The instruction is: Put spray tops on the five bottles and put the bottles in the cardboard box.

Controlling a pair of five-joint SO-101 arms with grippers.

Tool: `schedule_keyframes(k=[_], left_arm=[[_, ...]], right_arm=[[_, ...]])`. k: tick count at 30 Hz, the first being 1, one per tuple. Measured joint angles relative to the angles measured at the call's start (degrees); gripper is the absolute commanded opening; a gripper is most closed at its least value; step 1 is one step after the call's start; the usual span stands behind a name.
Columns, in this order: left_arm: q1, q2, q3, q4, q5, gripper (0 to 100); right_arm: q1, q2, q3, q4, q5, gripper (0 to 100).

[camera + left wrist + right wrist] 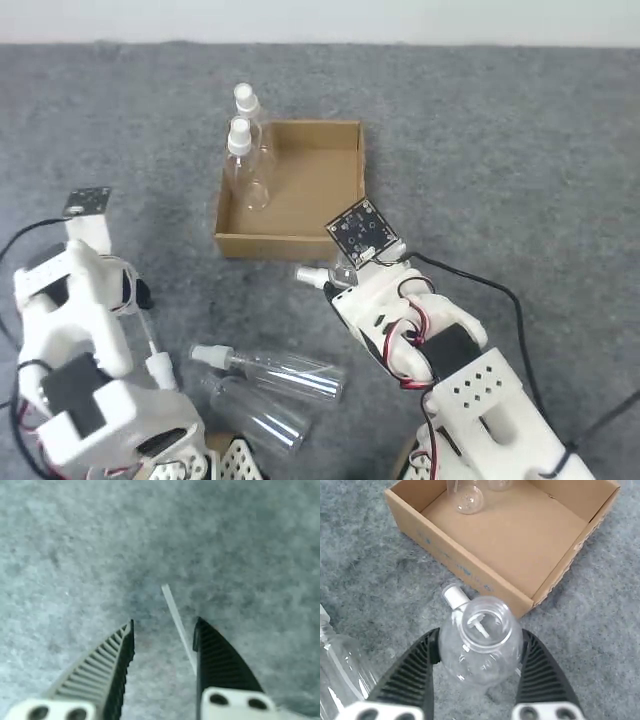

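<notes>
Grey carpeted bench [520,150], white wall [320,20] behind. I log the right claw [480,635] pinching one topped bottle [481,652] just before the box [280,243]; the left claw [165,621] is spread, with a thin tube [172,611] alongside one finger. Bottles, five: two standing bottles [247,170] in the box, one held, two lying bottles [285,372] on the bench.

We see a table [500,140] covered in grey, carpet-like felt. A cardboard box [283,244] sits on it toward the far side, open side up. Nearer us, two clear bottles lie on their sides on the felt, close together. One is a capped bottle [285,370], its white top pointing to the left of the high view, and a second bottle [255,418] lies just in front of it. A black cable [507,295] trails across the felt further right, well apart from them.
</notes>
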Motion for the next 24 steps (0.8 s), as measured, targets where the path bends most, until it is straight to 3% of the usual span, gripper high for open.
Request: schedule_keyframes(k=[14, 24], left_arm=[[-15.3, 0.26, -1.67, -0.09, -11.34, 18], [-22.77, 0.26, -1.67, 5.8, -23.21, 18]], right_arm=[[0.0, 0.0, 0.0, 0.0, 0.0, 4.8], [0.0, 0.0, 0.0, 0.0, 0.0, 4.8]])
